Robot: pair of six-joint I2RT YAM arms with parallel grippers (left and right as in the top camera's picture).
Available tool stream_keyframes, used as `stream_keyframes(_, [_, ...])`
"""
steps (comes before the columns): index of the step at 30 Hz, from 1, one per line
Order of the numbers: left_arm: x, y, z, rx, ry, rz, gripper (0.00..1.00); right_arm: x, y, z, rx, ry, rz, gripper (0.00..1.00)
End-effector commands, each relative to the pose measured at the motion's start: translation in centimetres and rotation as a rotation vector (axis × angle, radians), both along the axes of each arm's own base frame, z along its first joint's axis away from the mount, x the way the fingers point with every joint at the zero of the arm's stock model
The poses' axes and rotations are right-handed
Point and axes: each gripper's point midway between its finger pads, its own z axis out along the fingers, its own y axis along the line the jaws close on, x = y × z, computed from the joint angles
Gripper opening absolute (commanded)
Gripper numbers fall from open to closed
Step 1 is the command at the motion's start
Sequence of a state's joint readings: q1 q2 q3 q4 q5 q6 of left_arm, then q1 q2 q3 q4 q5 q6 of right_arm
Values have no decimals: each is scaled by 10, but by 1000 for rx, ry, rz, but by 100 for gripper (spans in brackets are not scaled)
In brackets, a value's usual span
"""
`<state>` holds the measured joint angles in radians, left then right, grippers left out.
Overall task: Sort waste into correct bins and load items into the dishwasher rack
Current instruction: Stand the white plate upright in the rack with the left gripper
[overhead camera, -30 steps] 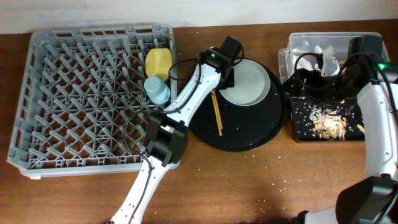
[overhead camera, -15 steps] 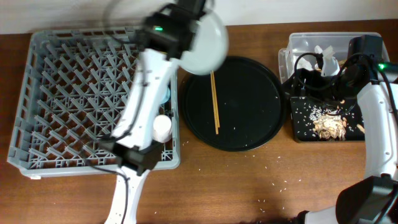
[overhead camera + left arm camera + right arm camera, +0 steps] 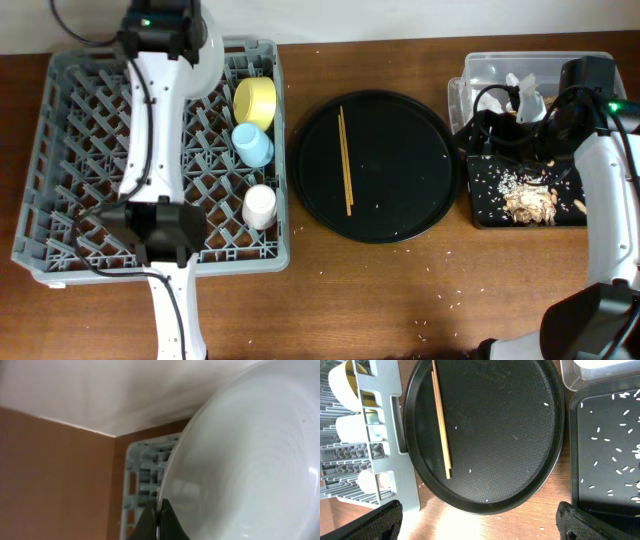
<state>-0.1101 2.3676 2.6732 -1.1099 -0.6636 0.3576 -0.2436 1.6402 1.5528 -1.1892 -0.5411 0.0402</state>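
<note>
My left gripper (image 3: 159, 521) is shut on the rim of the pale grey plate (image 3: 250, 470). It holds the plate on edge above the back of the grey dishwasher rack (image 3: 60, 200); the plate also shows in the overhead view (image 3: 207, 55). The yellow bowl (image 3: 254, 100), light blue cup (image 3: 252, 145) and pinkish-white cup (image 3: 259, 205) sit in the rack's right column. The chopsticks (image 3: 345, 160) lie on the round black tray (image 3: 400, 200). My right gripper (image 3: 480, 522) is open and empty, up by the bins (image 3: 505, 128).
The clear tub (image 3: 480, 68) at the back right holds crumpled napkins (image 3: 528, 95). In front of it the shallow black tray (image 3: 480, 205) holds food scraps and rice (image 3: 525, 200). Rice grains are scattered on the wooden table in front.
My left arm lifted the plate off the round black tray and swung it left, over the back of the rack. The right arm has not moved.
</note>
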Motion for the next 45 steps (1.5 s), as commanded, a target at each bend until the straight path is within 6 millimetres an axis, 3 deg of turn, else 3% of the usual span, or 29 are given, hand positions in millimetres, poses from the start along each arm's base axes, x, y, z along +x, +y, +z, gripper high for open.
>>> stream_keyframes(1, [8,-4,-38,24,79,-33,0,0,-1,-3,-10,3,7,98])
stream_keyframes(4, [7,4,-71,87,145,-8,0,-1,-1,-3,-10,3,7,99])
stream_keyframes(5, [5,11,-73,123,148,24,0,-1,-1,-3,-10,3,7,99])
stream_keyframes(11, [2,40,-30,304,-3,233,0,-1,-1,-3,-9,4,7,99])
stream_keyframes(17, [8,29,-22,327,-28,211,0,-1,-1,-3,-9,4,7,98])
stream_keyframes(21, [17,-1,-31,279,-18,111,0,-1,-1,-3,-10,3,7,98])
stream_keyframes(24, [22,-7,-16,271,-82,107,0,-1,-1,-3,-9,4,7,99])
stream_keyframes(29, [11,-5,22,257,-149,118,0,-1,-1,-3,-9,4,7,99])
stream_keyframes(31, [8,-5,29,279,-138,109,0,-1,-1,-3,-10,3,7,99])
stream_keyframes(39, [4,-3,34,334,-109,117,0,0,-1,-3,-10,3,7,98])
stream_keyframes(45, [10,-21,20,289,-72,22,0,-1,-1,-3,-9,4,7,99])
